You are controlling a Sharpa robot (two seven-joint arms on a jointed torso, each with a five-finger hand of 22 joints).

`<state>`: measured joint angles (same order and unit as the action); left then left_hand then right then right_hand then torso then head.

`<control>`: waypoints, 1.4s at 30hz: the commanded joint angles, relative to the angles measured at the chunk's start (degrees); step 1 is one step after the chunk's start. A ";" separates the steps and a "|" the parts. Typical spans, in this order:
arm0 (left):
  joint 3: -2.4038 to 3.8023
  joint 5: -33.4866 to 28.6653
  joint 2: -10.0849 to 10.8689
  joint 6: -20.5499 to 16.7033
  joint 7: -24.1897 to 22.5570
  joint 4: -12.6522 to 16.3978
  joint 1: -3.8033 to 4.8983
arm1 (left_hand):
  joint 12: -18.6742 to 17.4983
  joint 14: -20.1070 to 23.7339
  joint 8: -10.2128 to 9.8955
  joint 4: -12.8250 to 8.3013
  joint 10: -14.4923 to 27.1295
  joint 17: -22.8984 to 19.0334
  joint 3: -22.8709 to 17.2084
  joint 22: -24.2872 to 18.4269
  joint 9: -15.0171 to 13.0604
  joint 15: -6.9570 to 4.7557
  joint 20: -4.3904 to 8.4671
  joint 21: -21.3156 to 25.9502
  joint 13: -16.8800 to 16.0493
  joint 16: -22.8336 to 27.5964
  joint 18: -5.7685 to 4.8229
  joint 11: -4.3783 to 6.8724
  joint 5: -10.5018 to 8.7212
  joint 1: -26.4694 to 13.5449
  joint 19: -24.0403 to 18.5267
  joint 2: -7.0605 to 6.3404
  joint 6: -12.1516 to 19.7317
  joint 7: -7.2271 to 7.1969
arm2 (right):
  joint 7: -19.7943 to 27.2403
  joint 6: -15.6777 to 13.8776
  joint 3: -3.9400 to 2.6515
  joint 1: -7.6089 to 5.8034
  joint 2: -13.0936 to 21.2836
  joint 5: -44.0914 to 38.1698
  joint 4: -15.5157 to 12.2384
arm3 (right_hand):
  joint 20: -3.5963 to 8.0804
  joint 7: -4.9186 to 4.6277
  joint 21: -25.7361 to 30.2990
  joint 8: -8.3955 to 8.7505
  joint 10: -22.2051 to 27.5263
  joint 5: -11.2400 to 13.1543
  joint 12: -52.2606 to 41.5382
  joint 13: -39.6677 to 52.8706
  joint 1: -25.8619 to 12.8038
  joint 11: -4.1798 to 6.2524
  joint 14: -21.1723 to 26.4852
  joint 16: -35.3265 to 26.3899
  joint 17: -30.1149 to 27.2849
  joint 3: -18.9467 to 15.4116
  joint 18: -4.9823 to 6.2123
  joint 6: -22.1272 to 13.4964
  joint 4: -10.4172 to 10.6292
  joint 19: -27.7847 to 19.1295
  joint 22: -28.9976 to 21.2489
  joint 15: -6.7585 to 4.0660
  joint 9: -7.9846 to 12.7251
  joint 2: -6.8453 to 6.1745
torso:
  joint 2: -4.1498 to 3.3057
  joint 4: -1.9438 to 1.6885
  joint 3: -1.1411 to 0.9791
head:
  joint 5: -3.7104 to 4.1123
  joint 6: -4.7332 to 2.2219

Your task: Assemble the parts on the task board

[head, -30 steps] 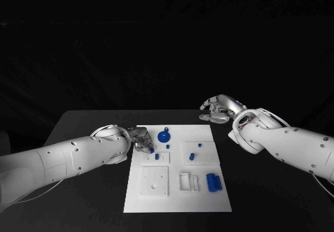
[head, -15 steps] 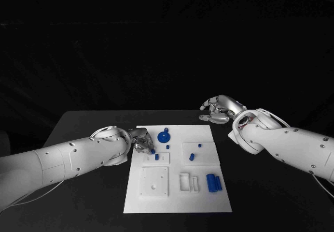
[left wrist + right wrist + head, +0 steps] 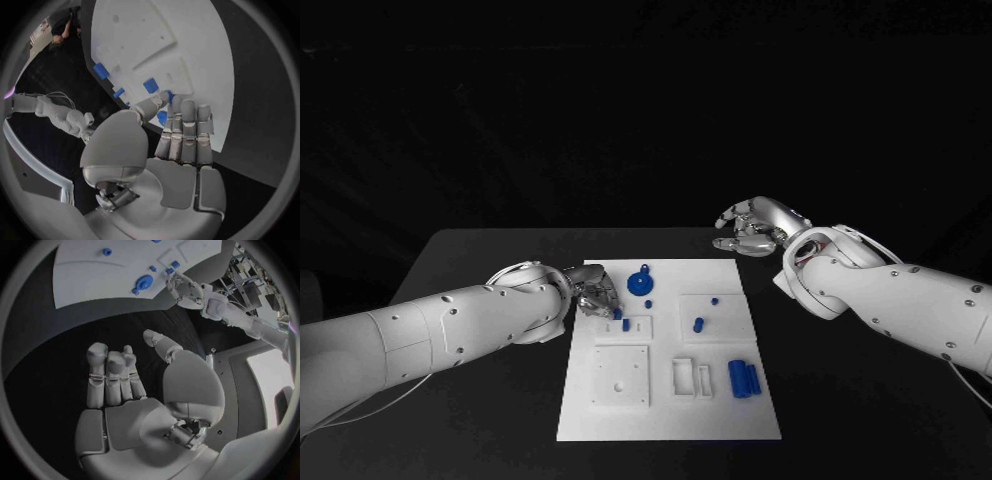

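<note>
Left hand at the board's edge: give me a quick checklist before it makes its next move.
1. Left hand over the white task board: ok, at its left edge.
2. Small blue part at that hand's fingertips: ok; whether it is gripped, cannot tell.
3. Small blue peg in the white block beside the hand: ok, standing apart from the fingers.
4. Round blue wheel-shaped part: ok, lying on the board beyond the hand.
5. Right hand out of the way: ok, off the board's far right corner, fingers curled, holding nothing.
</note>
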<state>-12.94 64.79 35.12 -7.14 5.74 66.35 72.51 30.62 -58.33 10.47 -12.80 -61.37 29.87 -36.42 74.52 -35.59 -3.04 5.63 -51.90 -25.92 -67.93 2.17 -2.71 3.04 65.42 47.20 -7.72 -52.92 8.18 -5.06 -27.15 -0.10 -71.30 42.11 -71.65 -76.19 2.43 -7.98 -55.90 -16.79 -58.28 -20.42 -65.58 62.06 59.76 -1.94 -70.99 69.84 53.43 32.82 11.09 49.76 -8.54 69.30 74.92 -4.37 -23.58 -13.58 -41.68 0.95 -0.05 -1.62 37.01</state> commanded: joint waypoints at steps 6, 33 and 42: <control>-0.03 -1.01 -0.47 -0.74 1.02 -0.53 -0.12 | 0.43 0.32 -0.13 1.27 -0.01 -0.07 1.19 0.08 0.40 0.04 2.93 0.50 0.18 -0.28 0.26 -0.34 -0.25 -2.19 -0.21 -1.20 0.57 0.71 | 0.48 0.63 -0.01 0.03 0.02 -0.54 -0.10 | 0.48 -0.39 0.23 -0.12 0.49 -0.09 -0.39 -0.08 0.23 0.06 -0.03 -0.16 0.09 0.06 3.91 0.09 0.02 -0.03 0.91 -0.06 0.10 0.40 | -0.03 0.02 0.03 | -0.06 -0.06; -0.03 -0.03 -1.21 0.95 1.66 -1.50 -0.12 | 0.89 0.56 0.30 1.41 0.61 -0.18 4.68 0.27 0.88 0.09 2.78 1.11 0.48 -0.29 0.79 -0.38 -0.22 -2.60 -0.39 0.17 1.21 0.72 | 0.60 0.95 -0.01 0.03 0.09 -0.54 -0.10 | 0.49 -0.38 0.24 -0.13 0.51 0.02 -0.43 -0.13 0.30 0.07 -0.02 -0.17 0.09 0.08 3.91 0.10 -0.04 -0.04 0.92 -0.07 0.10 0.41 | -0.01 0.05 0.04 | 0.17 -0.04; -0.03 0.11 -1.56 0.01 1.17 -1.95 -0.38 | 1.07 0.66 0.82 0.30 0.67 -0.15 4.07 0.47 0.97 0.08 2.73 1.20 0.63 -0.42 0.66 -0.35 -0.22 -0.63 -0.47 2.30 0.75 0.53 | 0.61 0.99 -0.01 0.03 0.07 -0.54 -0.10 | 0.49 -0.38 0.25 -0.13 0.51 0.06 -0.44 -0.14 0.32 0.07 -0.02 -0.17 0.09 0.09 3.91 0.10 -0.06 -0.05 0.92 -0.07 0.10 0.42 | -0.04 0.01 0.04 | 0.18 0.04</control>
<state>-12.99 64.53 33.75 -6.96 7.42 64.37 72.31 31.49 -57.86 11.14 -12.14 -60.99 29.74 -32.41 74.92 -34.69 -2.91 5.61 -51.02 -25.37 -68.17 2.62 -2.97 3.05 64.50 47.19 -5.54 -51.74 8.71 -5.00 -26.88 -0.10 -71.30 42.19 -71.65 -76.21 2.48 -8.08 -55.90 -16.79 -58.28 -20.42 -65.83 61.97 59.76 -1.94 -71.00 69.84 53.47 32.82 11.09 49.87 -8.54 69.10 74.91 -4.37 -23.54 -13.58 -41.69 0.98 -0.03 -1.43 37.01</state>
